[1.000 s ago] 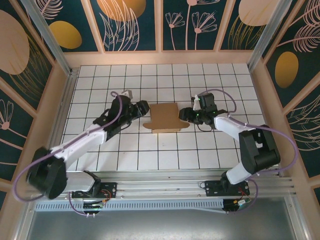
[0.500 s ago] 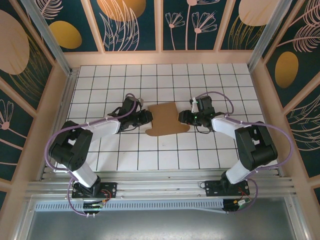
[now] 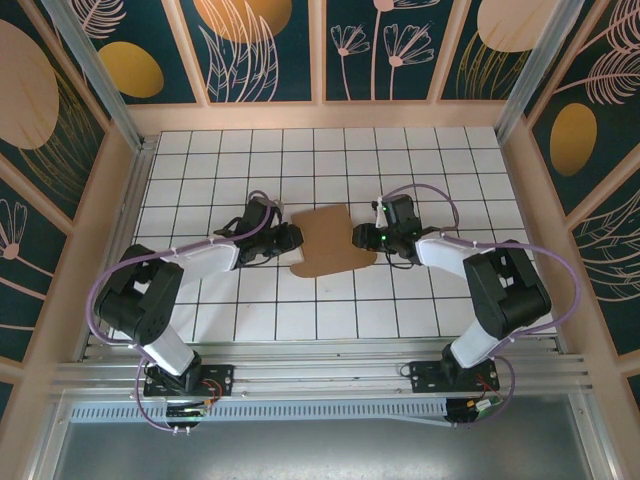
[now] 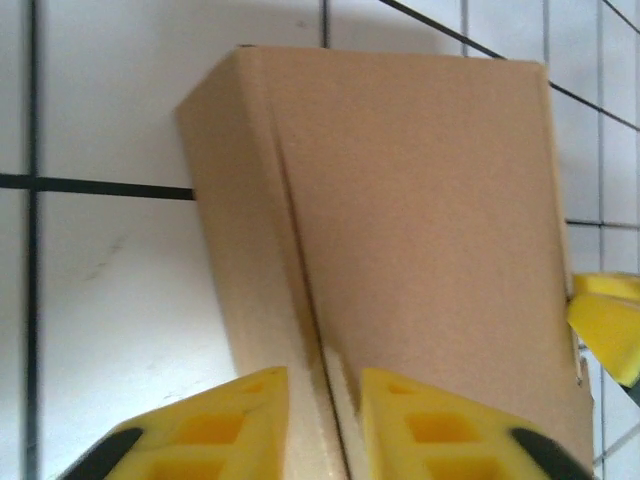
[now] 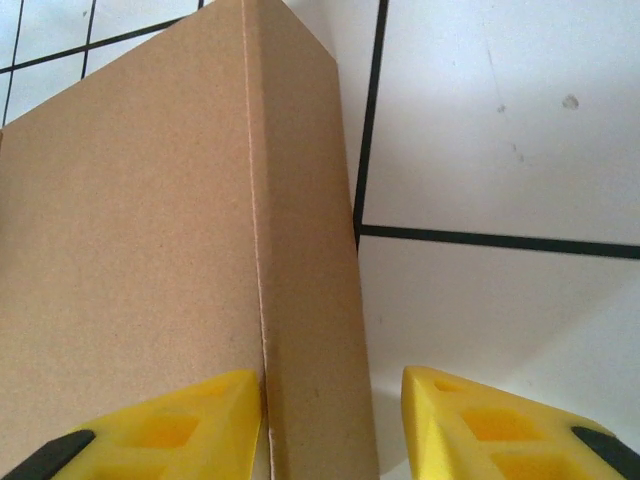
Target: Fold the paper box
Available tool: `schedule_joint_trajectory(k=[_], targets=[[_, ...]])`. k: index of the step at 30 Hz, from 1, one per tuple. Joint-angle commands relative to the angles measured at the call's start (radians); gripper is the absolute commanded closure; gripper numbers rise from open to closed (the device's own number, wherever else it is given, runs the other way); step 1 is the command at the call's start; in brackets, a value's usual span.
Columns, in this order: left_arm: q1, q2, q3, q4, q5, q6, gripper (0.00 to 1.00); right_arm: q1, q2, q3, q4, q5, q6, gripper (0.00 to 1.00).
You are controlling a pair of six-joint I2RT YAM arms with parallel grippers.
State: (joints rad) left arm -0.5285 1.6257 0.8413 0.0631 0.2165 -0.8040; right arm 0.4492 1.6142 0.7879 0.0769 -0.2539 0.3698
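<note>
**Enclosed work cell with decorated walls**

White tabletop ruled in a black square grid, edged by a pale wooden rim. Dark teal wall panels with gold ovals and pink line-drawn plants. Silver aluminium corner posts. Aluminium rails along the near edge. Even light.

The right hand is hanging low over the paper box, its yellow fingertips standing apart at the bottom edge. Brown cardboard is filling the left side. A crease is running top to bottom, splitting a broad face from a narrow strip. One fingertip is sitting over the broad face, its edge at the crease. The other is hovering clear of the cardboard, over white tabletop crossed by black grid lines. The strip is lying between them.
</note>
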Motion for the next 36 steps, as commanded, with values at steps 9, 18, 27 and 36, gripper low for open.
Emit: schedule_joint_trajectory(k=[9, 18, 27, 36], targets=[[-0.001, 0.005, -0.025, 0.041, 0.055, 0.016, 0.52, 0.015, -0.049, 0.069, -0.104, 0.03, -0.033, 0.49], [-0.001, 0.126, -0.05, 0.08, 0.065, 0.034, 0.68, -0.027, 0.043, 0.126, -0.072, -0.107, 0.045, 0.45], [-0.001, 0.166, -0.153, 0.175, 0.081, 0.019, 0.75, -0.01, 0.084, 0.029, -0.056, -0.053, 0.035, 0.52], [-0.001, -0.027, -0.066, 0.104, -0.025, 0.032, 0.45, -0.02, -0.005, 0.076, -0.026, -0.036, 0.063, 0.58]])
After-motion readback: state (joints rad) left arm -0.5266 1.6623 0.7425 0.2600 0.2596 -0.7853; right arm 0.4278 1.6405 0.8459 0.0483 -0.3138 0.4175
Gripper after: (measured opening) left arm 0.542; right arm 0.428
